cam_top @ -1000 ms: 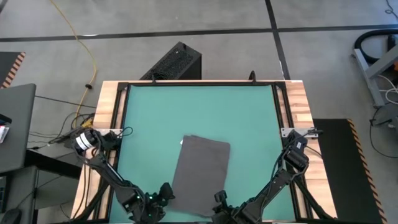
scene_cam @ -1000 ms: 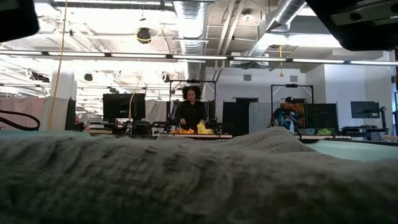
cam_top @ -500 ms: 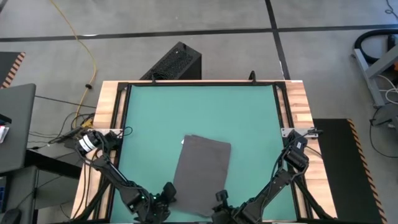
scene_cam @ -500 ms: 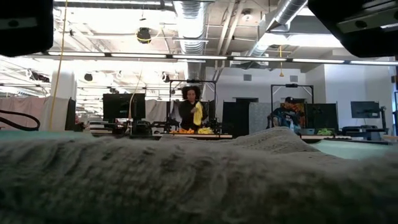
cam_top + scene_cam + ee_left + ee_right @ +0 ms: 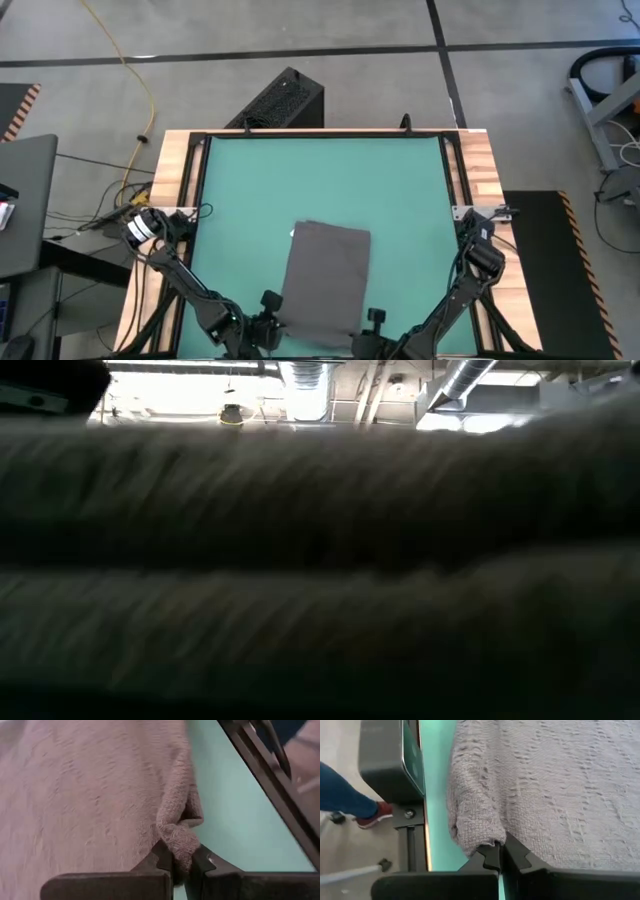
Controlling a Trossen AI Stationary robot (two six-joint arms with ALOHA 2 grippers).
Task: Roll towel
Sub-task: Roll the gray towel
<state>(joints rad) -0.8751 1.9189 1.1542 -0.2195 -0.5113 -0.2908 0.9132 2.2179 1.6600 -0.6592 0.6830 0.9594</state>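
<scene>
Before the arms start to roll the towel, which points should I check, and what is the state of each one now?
1. Left gripper shut on the towel corner: ok, fabric is pinched between its fingers.
2. Right gripper shut on the other near corner: ok, a fold of fabric is clamped.
3. Both grips at the towel's near edge: ok in the high view.
4. Rest of the towel flat on the green mat: ok, no visible folds farther out.
5. Mat ahead of the towel free for rolling: ok.
6. Low view usable for monitoring: not ok, fabric covers nearly the whole picture.
</scene>
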